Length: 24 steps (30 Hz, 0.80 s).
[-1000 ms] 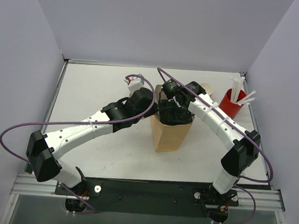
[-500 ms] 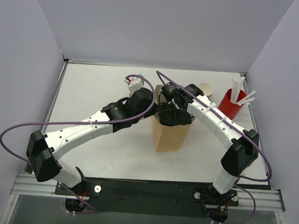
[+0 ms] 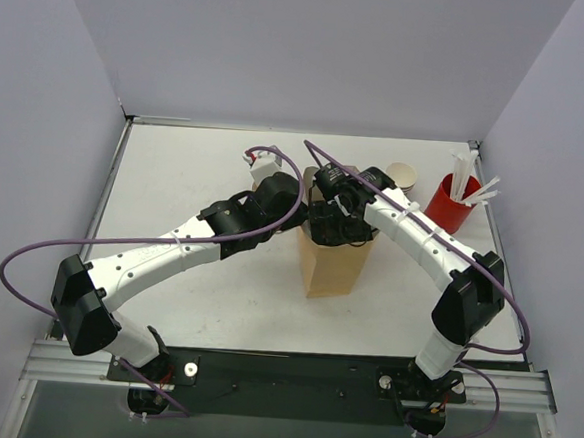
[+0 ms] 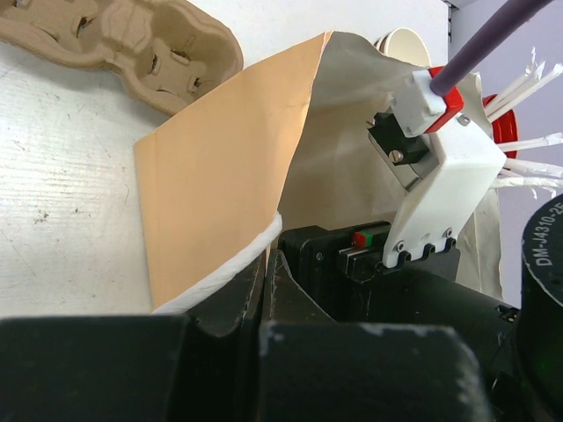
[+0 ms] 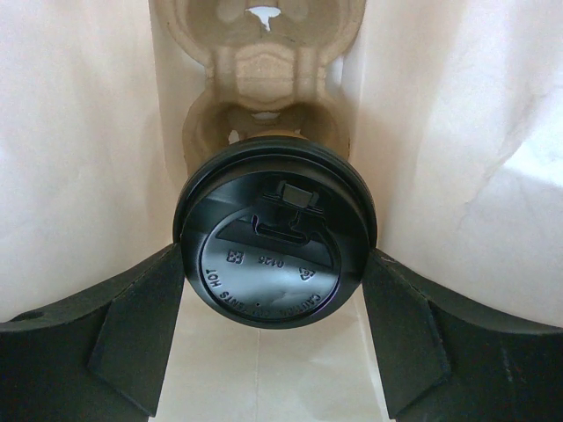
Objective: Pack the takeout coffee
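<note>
Right gripper [image 5: 273, 264] down in the paper bag [image 3: 331, 267], fingers clamping the takeout coffee [image 5: 273, 237] by its lid, over the pulp carrier [image 5: 259, 79] slot. Left gripper [image 4: 268, 281] pinched shut on the bag rim. I'd lower it straight and release only once it is seated.

The white-and-black left arm [image 3: 159, 255] stretches forward and inward from its base, and its black two-finger left gripper [image 4: 268, 257] is pinched tight on the top edge of the tan paper bag [image 4: 220, 189] caught between its fingertips. The white-and-black right arm [image 3: 426, 238] arches up and folds inward with its wrist tipped down. The right gripper [image 5: 274, 264] points downward, its black fingers [image 5: 141, 325] set wide and pressed against either side of the black-lidded takeout coffee cup [image 5: 264, 233] held between them.
</note>
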Available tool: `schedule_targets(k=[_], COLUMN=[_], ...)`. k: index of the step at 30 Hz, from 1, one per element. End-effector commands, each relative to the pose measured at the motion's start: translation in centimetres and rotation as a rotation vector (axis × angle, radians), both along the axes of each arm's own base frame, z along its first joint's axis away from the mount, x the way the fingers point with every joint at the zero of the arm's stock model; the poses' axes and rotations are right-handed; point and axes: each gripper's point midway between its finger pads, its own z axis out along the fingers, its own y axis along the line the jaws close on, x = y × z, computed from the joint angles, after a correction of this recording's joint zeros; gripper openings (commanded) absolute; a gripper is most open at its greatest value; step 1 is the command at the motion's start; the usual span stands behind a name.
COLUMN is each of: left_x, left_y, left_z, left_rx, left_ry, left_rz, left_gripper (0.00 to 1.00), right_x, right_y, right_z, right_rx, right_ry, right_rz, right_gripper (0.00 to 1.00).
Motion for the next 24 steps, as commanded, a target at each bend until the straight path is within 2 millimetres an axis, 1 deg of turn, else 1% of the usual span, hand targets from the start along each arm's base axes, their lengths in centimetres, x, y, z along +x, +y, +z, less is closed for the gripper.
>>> schedule_targets(k=[1,11,24], left_x=[-0.1,-0.2,-0.4], left_y=[0.2,0.2,0.1], left_z=[2.6,2.6,2.7], left_rx=[-0.054,-0.049,-0.051], left_ry=[-0.045,-0.043,-0.041], left_rz=[-0.003,-0.011,-0.021], left_gripper=[0.0,0.0,0.0], right_x=[0.3,0.5,1.2], right_y=[-1.2,-1.0,-1.5], right_z=[-0.7,-1.6,-2.4], right_rx=[-0.067,-0.068,-0.101], right_ry=[-0.021,-0.02,-0.046], right_rz=[-0.024,-0.029,-0.04], right_gripper=[0.43,0.43,0.43])
